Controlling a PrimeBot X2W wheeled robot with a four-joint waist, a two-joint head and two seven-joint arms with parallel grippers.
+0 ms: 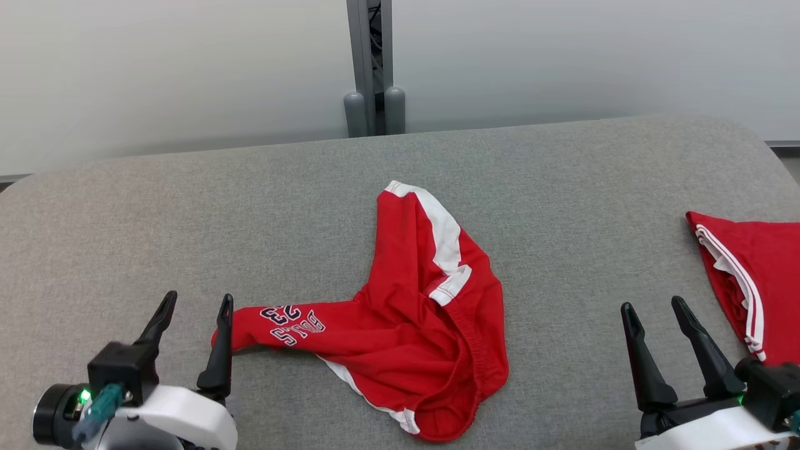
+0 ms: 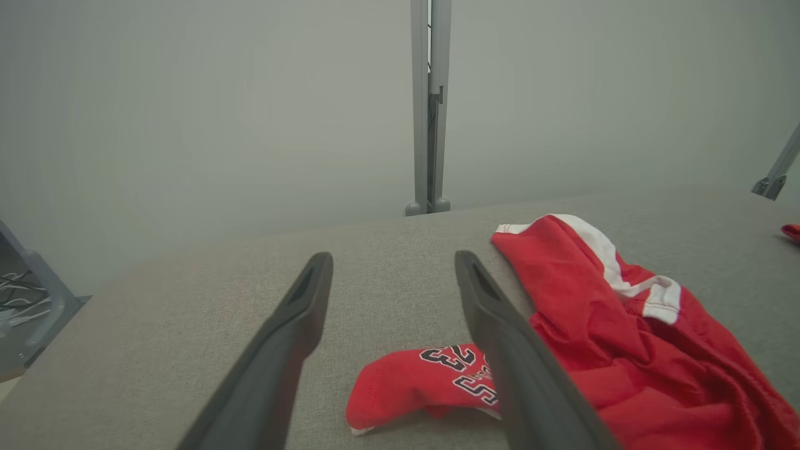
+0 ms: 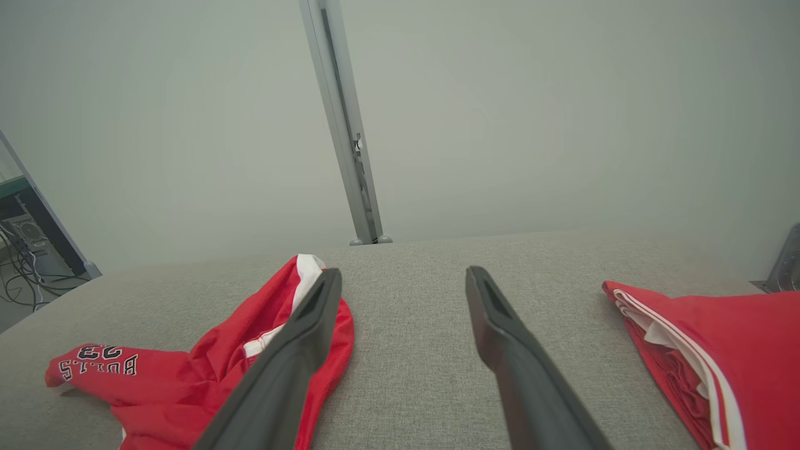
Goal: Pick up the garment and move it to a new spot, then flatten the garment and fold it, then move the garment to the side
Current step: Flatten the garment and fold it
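Two grippers hover above the near edge of a grey cloth-covered table (image 1: 187,219), both with their fingers spread wide and holding nothing. The red shorts (image 1: 412,312) lie crumpled near the middle of the table. They have white side stripes and a gathered waistband on their right side. One leg is stretched out flat toward the robot's left, printed with "23" and dark letters.

The left gripper (image 1: 197,300) is well above the table, near the tip of that leg. In the head view its inner finger crosses the hem, and in the left wrist view the hem lies on the table between the two fingers, lower down. The finger does not touch the cloth.

The right gripper (image 1: 652,306) is well apart from the shorts, over bare table. It sits between them and a second red garment (image 1: 762,269) with white trim, which lies folded at the table's right edge. A grey post (image 1: 369,62) stands behind the table against a pale wall.
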